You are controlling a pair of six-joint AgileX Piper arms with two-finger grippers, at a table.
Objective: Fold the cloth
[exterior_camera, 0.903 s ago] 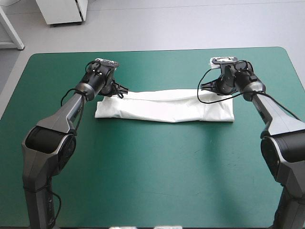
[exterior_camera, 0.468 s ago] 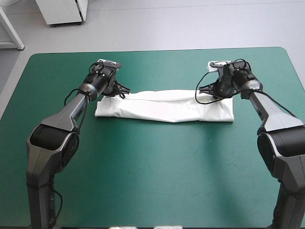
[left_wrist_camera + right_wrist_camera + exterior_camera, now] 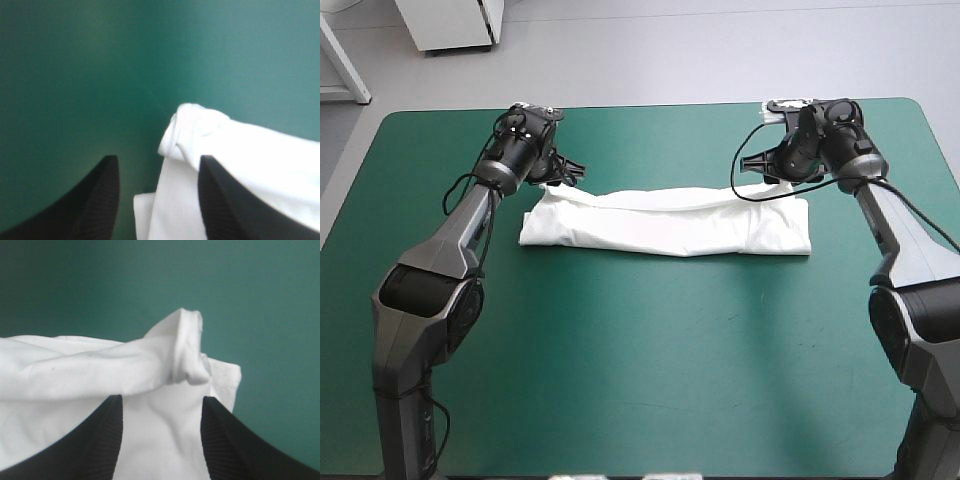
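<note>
Shirt: T-shirt lies folded into a long white band across the far half of the teal-green cover, ends toward the two arms.
Left tool: left gripper at the band's far-left corner, black fingers spread wide, gripping nothing; a rolled knot of cloth sits just ahead of them.
Right tool: right gripper at the far-right corner, likewise spread and empty; a puckered corner stands up below and ahead of its fingers.
Risk, corners: both far corners look bunched rather than flat. I'd guess they could slump or unroll and leave a ragged far edge.
Risk, snag: cloth lies below each pair of fingers. A low pull-away could drag the top layer and open the fold.
Change, arms: both wrists are now higher above the table than earlier.
Change, shirt: the band itself has not shifted.
</note>
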